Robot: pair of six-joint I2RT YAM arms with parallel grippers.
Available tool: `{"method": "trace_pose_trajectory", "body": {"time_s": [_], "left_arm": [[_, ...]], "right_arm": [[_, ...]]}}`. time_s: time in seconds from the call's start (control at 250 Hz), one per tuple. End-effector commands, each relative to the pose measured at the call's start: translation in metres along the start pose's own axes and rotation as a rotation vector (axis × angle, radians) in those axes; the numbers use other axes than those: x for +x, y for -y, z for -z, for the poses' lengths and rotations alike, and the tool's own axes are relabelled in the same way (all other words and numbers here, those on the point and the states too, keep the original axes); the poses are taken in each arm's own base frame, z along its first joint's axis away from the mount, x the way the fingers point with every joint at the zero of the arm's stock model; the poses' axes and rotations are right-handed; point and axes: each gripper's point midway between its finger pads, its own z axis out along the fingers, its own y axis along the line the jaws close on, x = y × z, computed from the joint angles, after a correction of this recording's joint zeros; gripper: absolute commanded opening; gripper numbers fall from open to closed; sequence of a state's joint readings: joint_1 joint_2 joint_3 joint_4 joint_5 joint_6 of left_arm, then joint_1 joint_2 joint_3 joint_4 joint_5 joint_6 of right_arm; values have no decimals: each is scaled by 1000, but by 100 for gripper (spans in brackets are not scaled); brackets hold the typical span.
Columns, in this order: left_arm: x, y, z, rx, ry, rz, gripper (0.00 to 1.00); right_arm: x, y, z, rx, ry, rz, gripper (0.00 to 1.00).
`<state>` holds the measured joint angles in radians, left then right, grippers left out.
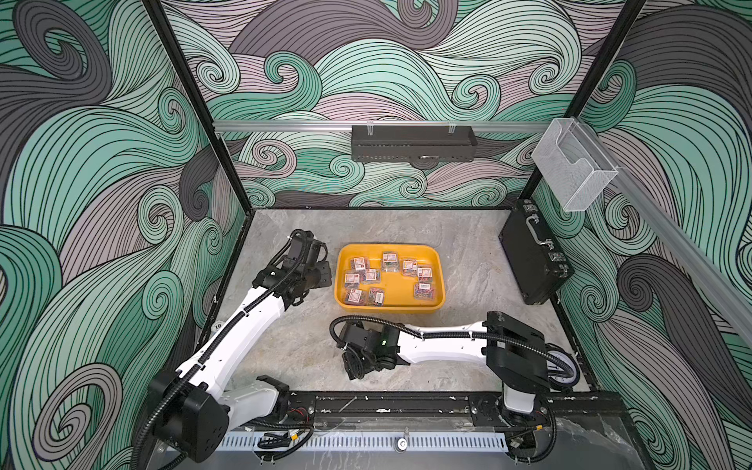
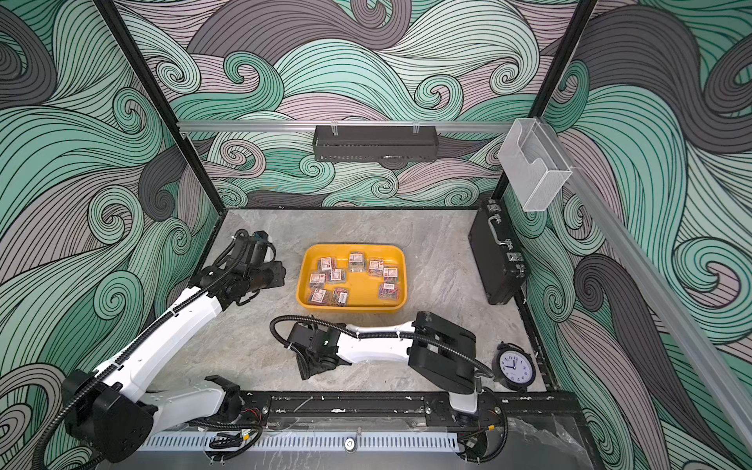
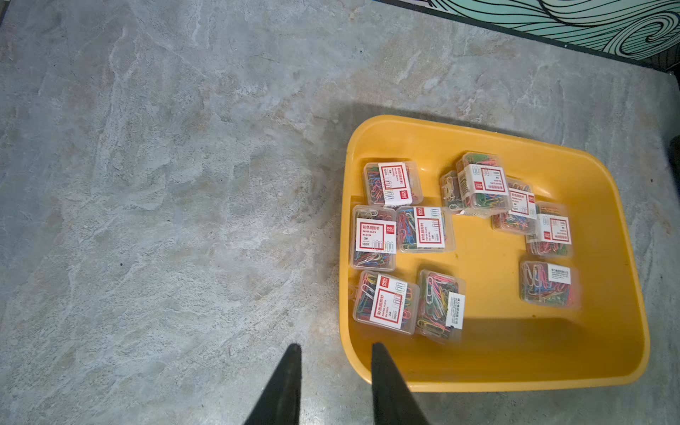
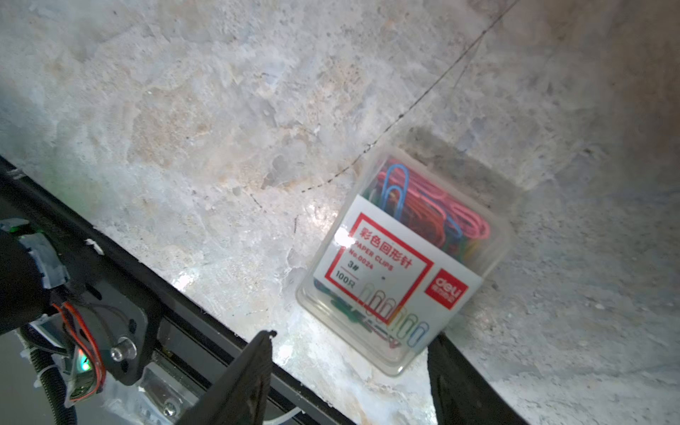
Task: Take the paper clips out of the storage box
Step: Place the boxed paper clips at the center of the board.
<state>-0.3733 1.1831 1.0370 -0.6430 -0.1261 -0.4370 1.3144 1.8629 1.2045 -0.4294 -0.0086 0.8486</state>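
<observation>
In both top views: mid-unloading, most paper clips (image 1: 368,276) in the storage box (image 1: 386,246). Left wrist: left gripper (image 3: 335,346) parted, empty, by its rim. Right wrist: right gripper (image 4: 351,337) spread, one clip box (image 4: 401,257) on the table (image 4: 184,110) at its tips. Next: lift clear, reach back in.

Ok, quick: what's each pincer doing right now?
Left pincer: open, empty.
Right pincer: open, straddling a paper clip box lying on the table.
</observation>
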Motion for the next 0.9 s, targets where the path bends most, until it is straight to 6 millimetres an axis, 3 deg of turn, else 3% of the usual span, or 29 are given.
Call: {"method": "trace_pose_trajectory", "body": {"time_s": [0.0, 0.364, 0.651, 0.899], "left_arm": [[-1, -3, 3, -14, -13, -4, 32], [-1, -3, 4, -11, -13, -2, 32], [-2, -4, 5, -19, -11, -4, 32], [-2, -7, 6, -32, -9, -4, 32]], "right_arm": [[-2, 3, 7, -3, 14, 1, 67], [-39, 26, 19, 62, 90, 34, 67], [-70, 22, 17, 79, 141, 88, 47], [-76, 21, 3, 81, 127, 99, 35]]}}
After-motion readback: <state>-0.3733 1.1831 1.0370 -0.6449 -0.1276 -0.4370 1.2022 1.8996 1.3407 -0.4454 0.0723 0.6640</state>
